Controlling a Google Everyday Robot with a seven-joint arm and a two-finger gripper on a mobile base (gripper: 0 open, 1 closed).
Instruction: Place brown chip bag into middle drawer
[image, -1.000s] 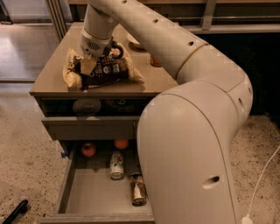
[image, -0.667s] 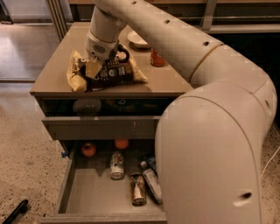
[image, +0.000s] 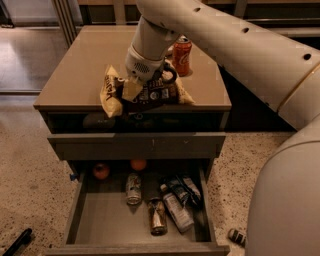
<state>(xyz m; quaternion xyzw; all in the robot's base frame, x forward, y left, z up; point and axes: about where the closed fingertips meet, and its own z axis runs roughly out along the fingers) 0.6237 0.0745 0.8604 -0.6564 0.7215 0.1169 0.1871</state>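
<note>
The brown chip bag (image: 150, 93) sits at the front edge of the tan cabinet top (image: 75, 75), dark in the middle with cream ends, its left end drooping over the edge. My gripper (image: 143, 81) comes down from the upper right and is shut on the bag's top middle; the fingers are mostly buried in the crinkled bag. Directly below, the middle drawer (image: 100, 222) is pulled out wide, its grey floor bare on the left half.
In the drawer lie a red apple (image: 101, 171), an orange (image: 138, 164), two cans (image: 133, 188) and dark snack packets (image: 179, 200). A red soda can (image: 182, 55) stands behind the bag. The grey upper drawer front (image: 137, 145) sits above. My arm fills the right side.
The bag has moved with my gripper from the left of the cabinet top's front edge toward its middle, above the open drawer. My arm has moved aside, so more of the drawer's right side shows.
</note>
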